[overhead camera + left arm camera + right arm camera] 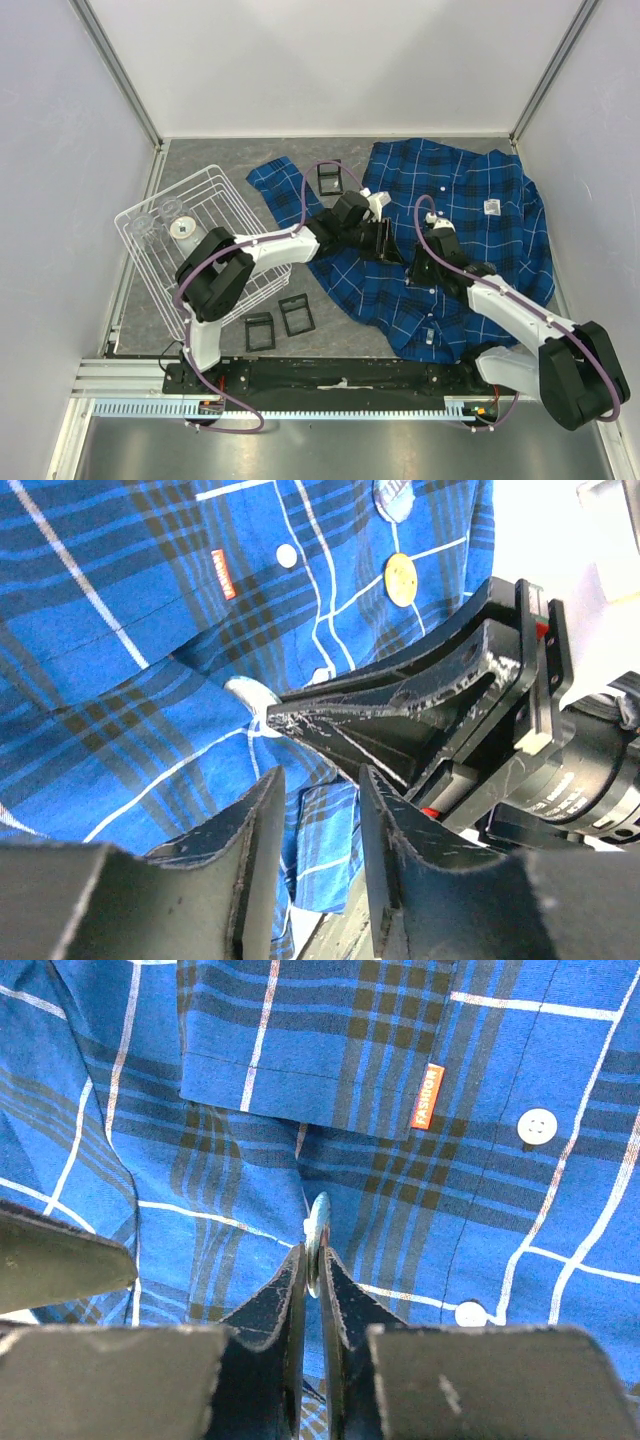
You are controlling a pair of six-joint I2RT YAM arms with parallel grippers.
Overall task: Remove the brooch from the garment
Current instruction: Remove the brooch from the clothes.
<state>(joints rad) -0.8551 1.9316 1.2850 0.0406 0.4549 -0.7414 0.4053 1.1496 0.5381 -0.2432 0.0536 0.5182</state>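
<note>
The brooch [318, 1222], standing edge-on from the plaid shirt [450, 1160] near the middle of the counter [205, 165], is pinched by the clenched right hand [313, 1258], the nearer one, while the part-open left hand [322, 785] is set just beside over a shirt fold.

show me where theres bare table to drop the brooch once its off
Bare grey mat at the far left, between the wire basket and the sleeve of the shirt; also a near strip between the black trays and the shirt's hem. Crowded mid-shirt, where the right fingers pinch the brooch beside the left fingers.
</note>
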